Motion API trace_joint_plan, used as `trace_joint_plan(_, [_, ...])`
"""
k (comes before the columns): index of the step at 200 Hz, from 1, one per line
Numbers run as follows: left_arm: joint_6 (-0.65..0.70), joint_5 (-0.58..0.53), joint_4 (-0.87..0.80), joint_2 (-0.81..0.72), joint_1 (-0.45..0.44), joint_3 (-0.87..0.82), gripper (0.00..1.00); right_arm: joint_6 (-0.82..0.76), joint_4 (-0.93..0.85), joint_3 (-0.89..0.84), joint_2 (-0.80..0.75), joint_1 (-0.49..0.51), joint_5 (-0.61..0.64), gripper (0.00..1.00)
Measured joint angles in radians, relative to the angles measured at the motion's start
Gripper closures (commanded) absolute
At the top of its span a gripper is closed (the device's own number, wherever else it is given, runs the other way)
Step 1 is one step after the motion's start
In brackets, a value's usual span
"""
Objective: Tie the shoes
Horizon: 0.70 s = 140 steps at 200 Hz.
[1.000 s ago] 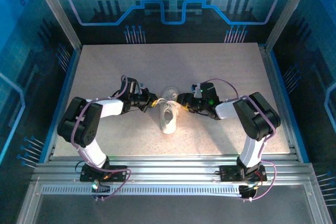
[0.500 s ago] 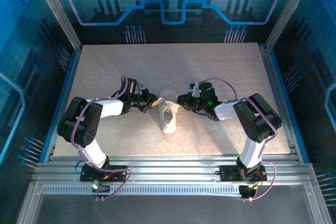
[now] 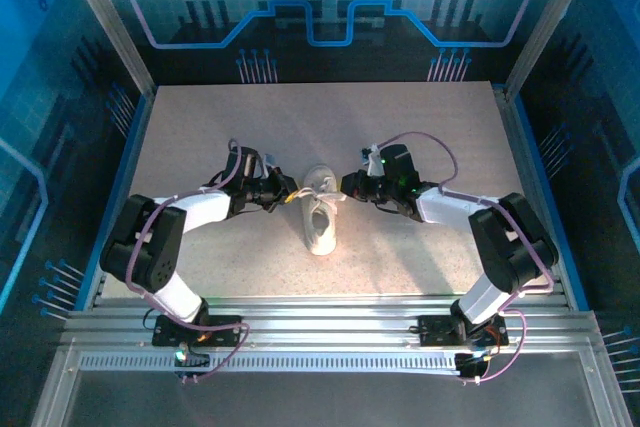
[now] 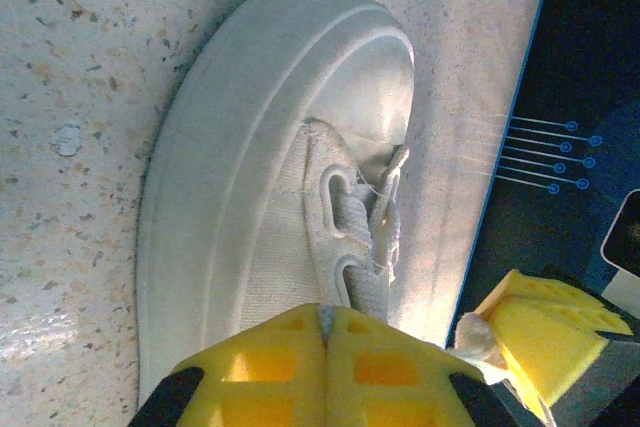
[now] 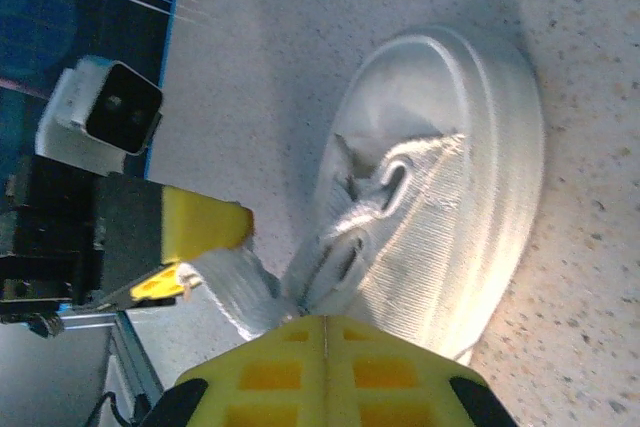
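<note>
Jaws on both arms are pressed fully together, each pair nipping a strand of the long white laces (image 3: 322, 191). In the left wrist view, the left jaws' yellow plastic fingers (image 4: 270, 372) meet in a tight seam, and lace (image 4: 365, 247) runs down from the eyelets to that seam. In the right wrist view, the right jaws' yellow fingers (image 5: 290, 372) are closed the same way on a flat band of lace (image 5: 240, 292). That band stretches across to a yellow finger (image 5: 200, 222) of the left jaws, just beside the sneaker.

Nearest, well short of the sneaker's heel, runs the ribbed aluminium rail (image 3: 320, 332) that carries both arm bases. From it the white-and-black left arm (image 3: 200, 209) and right arm (image 3: 455, 207) reach inward, ending on either side of the shoe's laced front.

The small white low-top canvas sneaker (image 3: 321, 227) sits sole-down on the pale speckled worktop (image 3: 420, 127), midway between the two arms. Its heel is closest to the rail, its dark opening comes next, and its rounded toe cap points away (both wrist views show it too (image 4: 230, 197) (image 5: 450, 197)). The laces fan out sideways from the eyelets towards each arm.

Beyond the toe lies bare worktop, then the blue circuit-patterned back wall (image 3: 320, 7).
</note>
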Motion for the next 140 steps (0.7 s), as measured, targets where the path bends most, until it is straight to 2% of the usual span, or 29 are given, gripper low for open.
trace_joint_plan(85, [0.075,-0.008,0.000,-0.003,0.000,-0.001,1.00,-0.127,-0.143,0.023,-0.018,0.000,0.040,1.00])
trace_joint_plan(140, [0.141,-0.056,-0.038,-0.018,0.001,-0.018,1.00,-0.209,-0.208,0.083,0.002,-0.006,0.047,1.00])
